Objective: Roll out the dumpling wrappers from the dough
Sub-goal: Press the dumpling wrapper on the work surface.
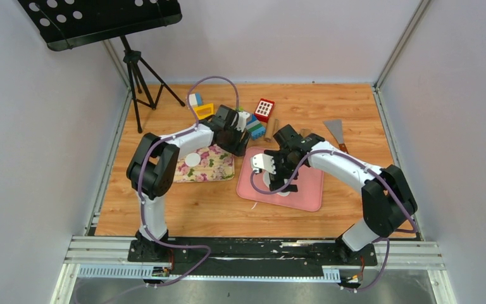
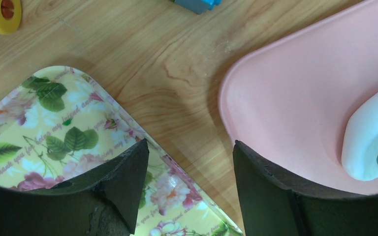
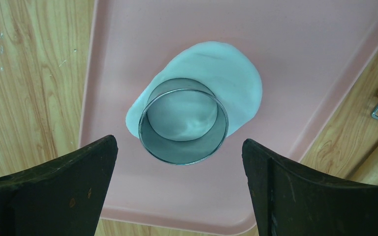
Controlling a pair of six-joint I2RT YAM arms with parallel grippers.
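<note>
A flattened sheet of white dough [image 3: 238, 73] lies on the pink tray [image 3: 315, 54]. A small metal ring [image 3: 183, 123] stands pressed into its near side. My right gripper [image 3: 178, 141] hovers above the ring, open wide, holding nothing. One round white dumpling wrapper [image 1: 193, 159] rests on the floral tray [image 1: 218, 166]. My left gripper [image 2: 189, 147] is open and empty above the floral tray's corner [image 2: 44, 113] and the strip of wood beside the pink tray [image 2: 300, 88]. The dough's edge [image 2: 366, 142] shows at the right of the left wrist view.
Toy blocks [image 1: 253, 123], a red block [image 1: 264, 109] and a yellow piece [image 1: 204, 111] sit behind the trays. A metal scraper [image 1: 335, 132] lies at the back right. A tripod stand [image 1: 136, 76] rises at the back left. White walls enclose the wooden table.
</note>
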